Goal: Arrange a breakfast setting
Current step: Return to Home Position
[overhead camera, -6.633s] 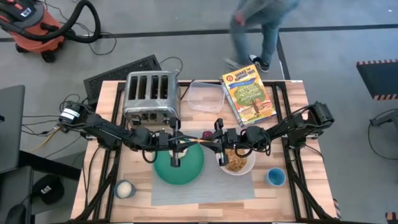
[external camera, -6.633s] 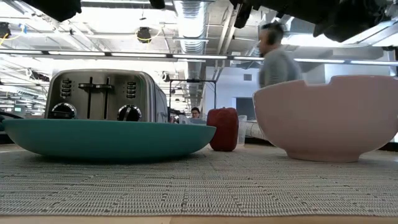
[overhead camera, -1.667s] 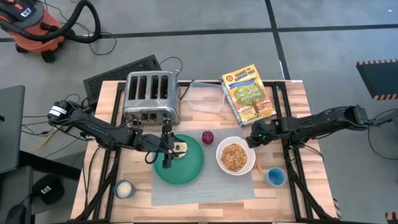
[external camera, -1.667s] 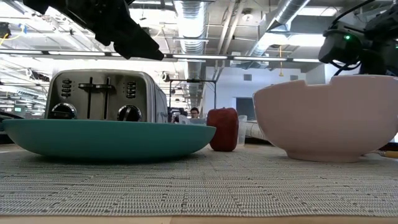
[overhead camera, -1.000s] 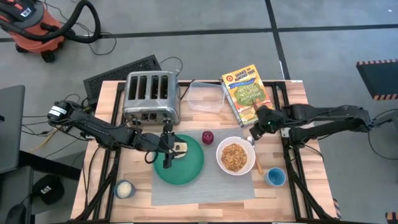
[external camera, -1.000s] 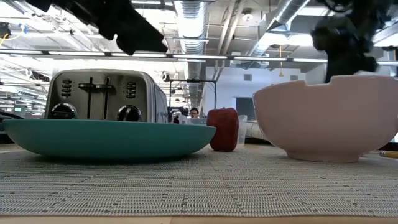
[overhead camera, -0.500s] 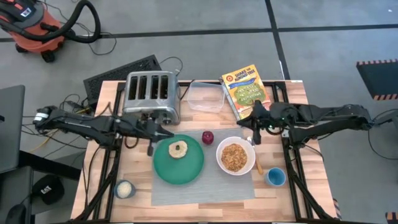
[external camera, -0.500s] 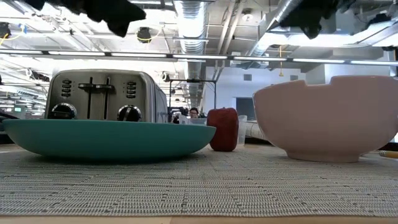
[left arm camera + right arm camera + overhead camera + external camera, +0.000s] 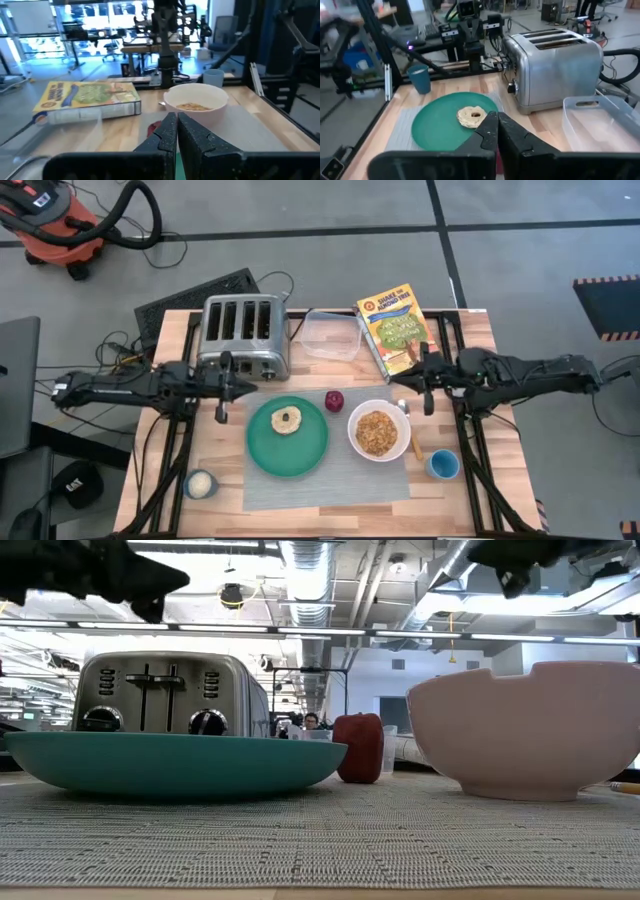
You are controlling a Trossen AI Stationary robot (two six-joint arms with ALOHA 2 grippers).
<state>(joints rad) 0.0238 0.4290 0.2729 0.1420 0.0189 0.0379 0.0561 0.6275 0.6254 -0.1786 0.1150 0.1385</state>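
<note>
Bread rests on the teal plate — left gripper just left of it, right gripper past the bowl, both closed tight, empty.

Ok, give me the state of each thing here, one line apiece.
left gripper, shut, empty.
right gripper, shut, empty.
teal plate, on the placemat, holding the bread.
white bowl, filled with cereal.
wooden spoon, lying flat right of bowl.
red fruit, upright.
clear container, empty, lidless.
toaster, slots empty.
</note>
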